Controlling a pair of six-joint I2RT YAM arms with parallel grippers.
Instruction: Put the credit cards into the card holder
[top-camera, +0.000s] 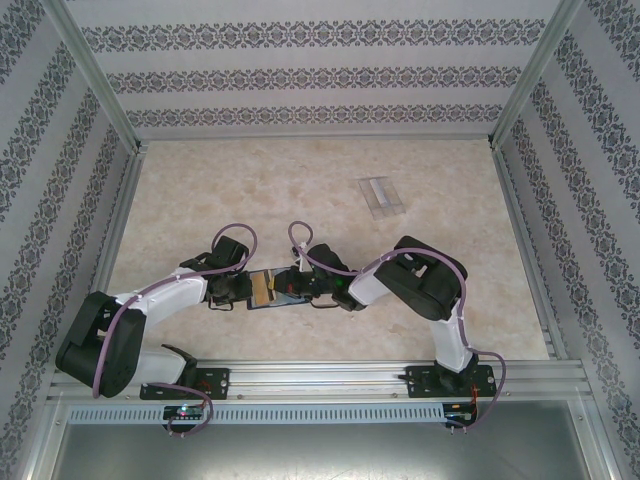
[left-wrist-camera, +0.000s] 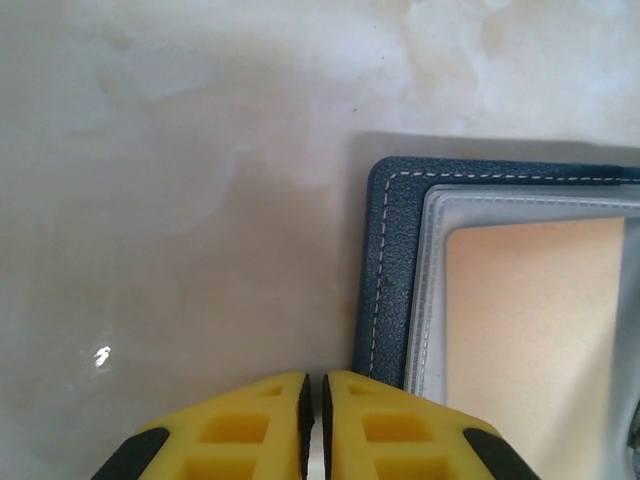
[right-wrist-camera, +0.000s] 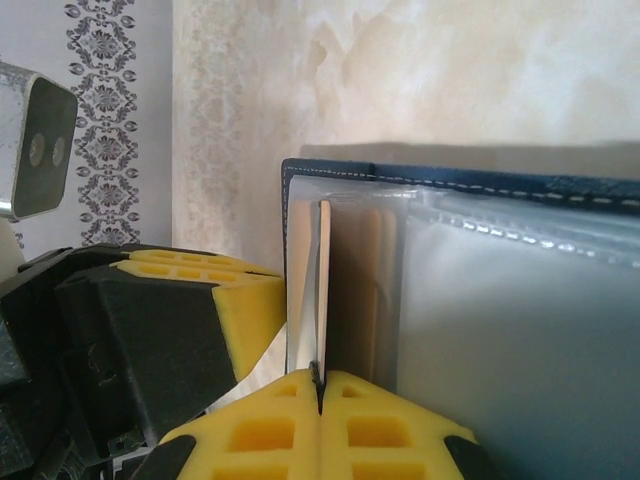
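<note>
Two grippers meet at the card holder (top-camera: 272, 289), which lies open on the bench (top-camera: 300, 190). Right gripper (right-wrist-camera: 320, 385) is pinched shut on a thin sheet (right-wrist-camera: 323, 290) standing edge-on; card or sleeve unclear. Left gripper (left-wrist-camera: 313, 400) is nearly closed with nothing seen between, beside the navy corner. Holder probably light, floppy and prone to sliding; pin the stitched cover edge.

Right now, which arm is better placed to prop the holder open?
Probably right: the right gripper is shut on a thin leaf standing up inside the holder; the left gripper sits shut beside the holder's edge.
</note>
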